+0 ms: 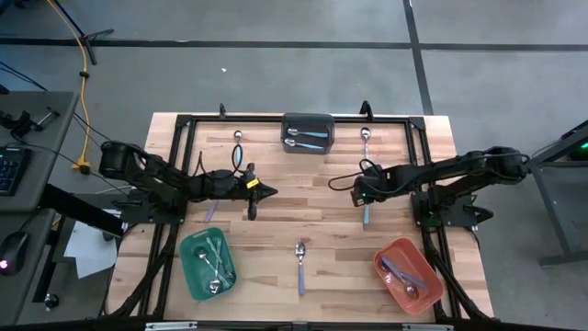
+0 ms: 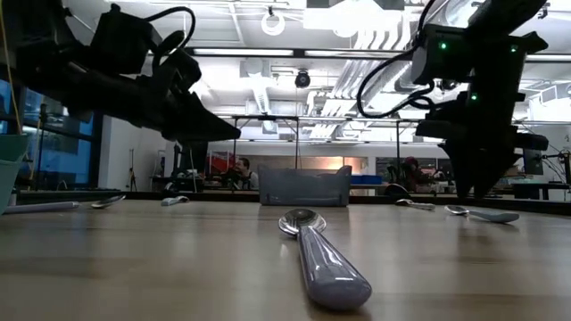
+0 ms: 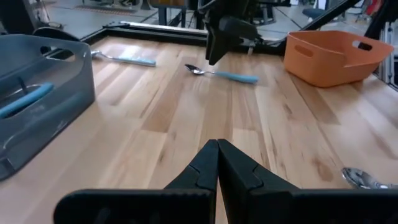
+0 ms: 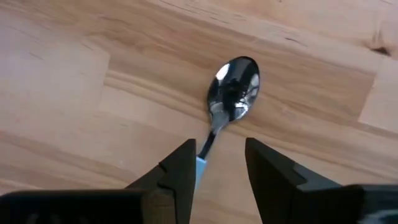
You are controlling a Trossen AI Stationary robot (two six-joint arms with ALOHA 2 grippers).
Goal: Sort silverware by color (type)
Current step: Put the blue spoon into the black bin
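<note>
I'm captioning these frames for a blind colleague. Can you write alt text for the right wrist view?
The right gripper points down at a wooden table with its fingers open on either side of a blue-handled spoon. The spoon lies flat, its shiny bowl just beyond the fingertips.

A robotics laboratory. A wooden table (image 1: 303, 230) in a black frame stood on a grey floor (image 1: 276, 74) marked with dark tape lines; beyond the table's far edge were ceiling strip lights (image 2: 268, 52), exposed ducting and seated people (image 2: 239, 172) at benches.
</note>
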